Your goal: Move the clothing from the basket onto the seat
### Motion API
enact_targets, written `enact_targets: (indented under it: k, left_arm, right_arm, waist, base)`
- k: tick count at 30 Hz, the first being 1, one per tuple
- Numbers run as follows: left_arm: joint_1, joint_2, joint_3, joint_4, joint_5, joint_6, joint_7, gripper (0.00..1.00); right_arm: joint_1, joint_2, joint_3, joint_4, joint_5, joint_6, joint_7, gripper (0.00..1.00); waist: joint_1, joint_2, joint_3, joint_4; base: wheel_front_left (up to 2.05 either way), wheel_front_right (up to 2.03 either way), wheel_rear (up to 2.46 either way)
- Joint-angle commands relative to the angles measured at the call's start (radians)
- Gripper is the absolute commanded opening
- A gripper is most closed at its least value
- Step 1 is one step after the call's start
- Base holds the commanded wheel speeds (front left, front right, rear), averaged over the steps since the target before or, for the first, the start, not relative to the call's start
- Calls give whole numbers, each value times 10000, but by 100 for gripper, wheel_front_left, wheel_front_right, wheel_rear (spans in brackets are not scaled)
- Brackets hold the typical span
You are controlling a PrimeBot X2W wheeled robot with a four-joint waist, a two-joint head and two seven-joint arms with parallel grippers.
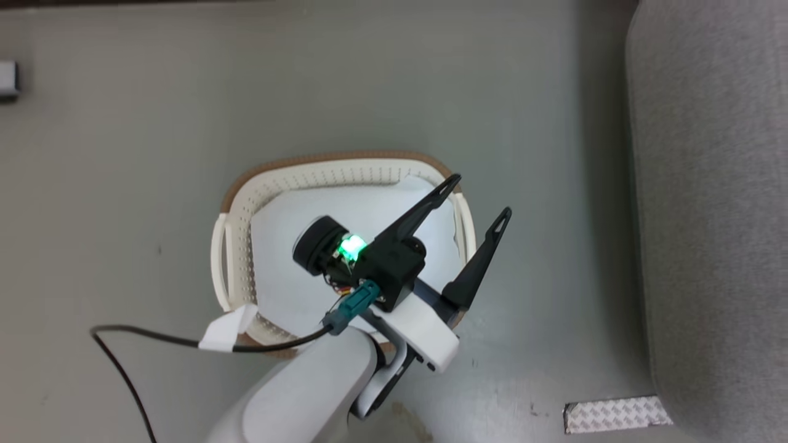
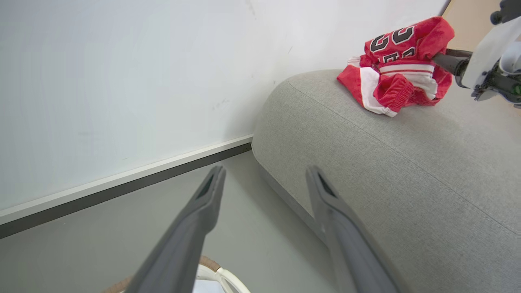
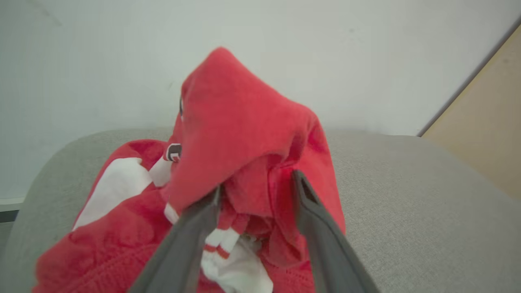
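Clothing [image 2: 397, 69] lay heaped on the grey seat [image 2: 407, 183] near its rounded end, close to the white wall [image 2: 122, 81]: a bright red jersey with black, white-edged numerals, bunched on top of a red piece with a broad white stripe. The right gripper [image 3: 256, 183] was at the heap. Its jaws stood well apart, and a fold of the red fabric sat loosely between the two dark fingers rather than pinched flat. One peak of cloth rose above the fingertips.

The left gripper [image 1: 481, 195] hung over the right side of the basket [image 1: 234, 246], its jaws spread wide and holding nothing. The cream basket with its brown rim stood on the grey floor [image 1: 123, 184], well apart from the seat. Inside it, a pale flat sheet [image 1: 369, 203] covered the bottom. A black cable [image 1: 154, 335] with a white tape tag ran across the floor to the left arm.
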Motion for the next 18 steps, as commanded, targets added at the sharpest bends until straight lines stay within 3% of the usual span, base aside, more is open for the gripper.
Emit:
enact_targets:
  k: [1, 7, 18]
  left_arm:
    - [184, 63, 12, 82, -83, 19, -84, 100]
    - [868, 138, 137, 486, -500, 67, -402, 100]
    - [3079, 514, 1088, 1174, -1261, 609, -764, 100]
  right_arm:
    - [279, 44, 77, -238, -114, 0, -29, 100]
    - [1991, 579, 877, -2044, -85, 0, -32, 100]
    - [5674, 1699, 2012, -5533, 683, 0, -15, 100]
  waist:
    - [-1, 0, -354, -85]
    - [-1, 0, -1643, -206]
    - [-1, 0, -4387, -86]
  base:
    - [0, 0, 0]
    - [0, 0, 0]
    - [0, 0, 0]
